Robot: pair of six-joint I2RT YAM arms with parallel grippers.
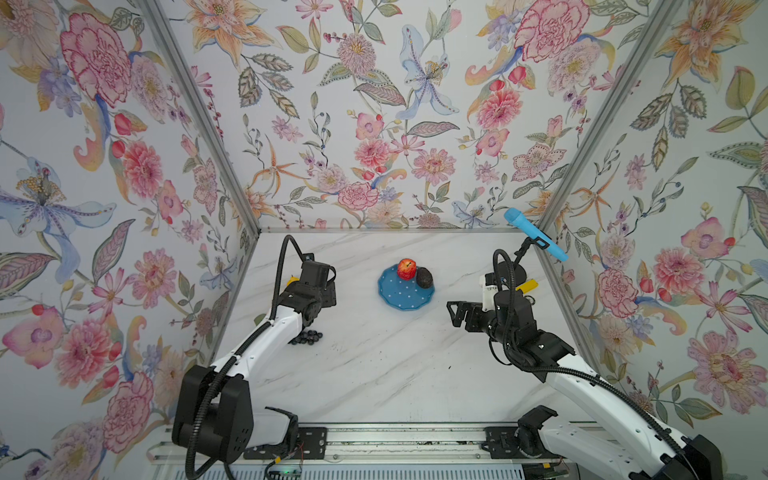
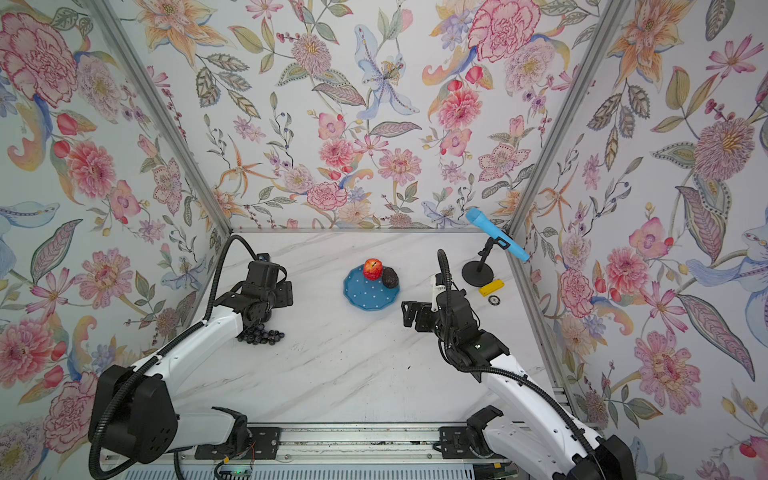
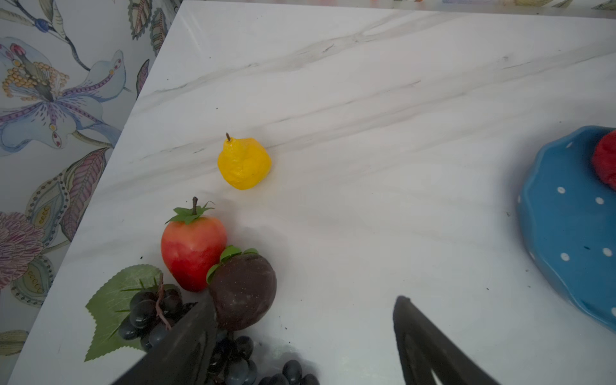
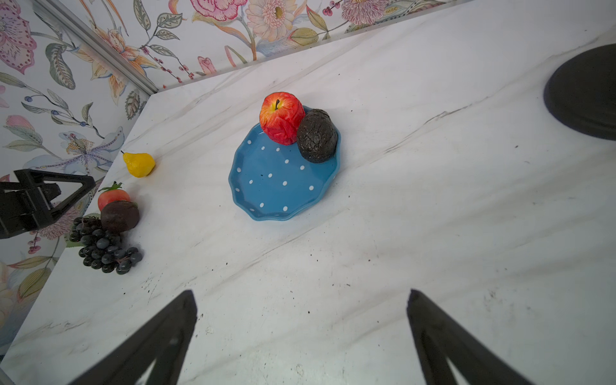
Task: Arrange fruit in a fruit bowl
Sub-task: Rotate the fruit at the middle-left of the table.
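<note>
The blue polka-dot fruit bowl [image 1: 399, 297] [image 4: 276, 186] sits at mid-table. A red apple [image 1: 407, 269] [image 4: 281, 118] and a dark avocado [image 1: 424, 277] [image 4: 316, 135] rest on its far side. By the left wall lie a yellow pear [image 3: 244, 163], a red strawberry [image 3: 193, 253], a dark green-topped fruit [image 3: 243, 293] and a grape bunch [image 3: 150, 313] [image 2: 261, 334]. My left gripper [image 3: 305, 300] hangs open over this cluster, one finger beside the dark fruit and over the grapes. My right gripper [image 4: 301, 295] [image 1: 453, 314] is open and empty, to the right of the bowl.
A black round stand base [image 2: 478, 273] carrying a blue microphone [image 1: 536, 235] stands at the back right. A small yellow block [image 2: 491, 287] and a small round disc [image 2: 493, 300] lie next to it. Floral walls close in three sides of the table.
</note>
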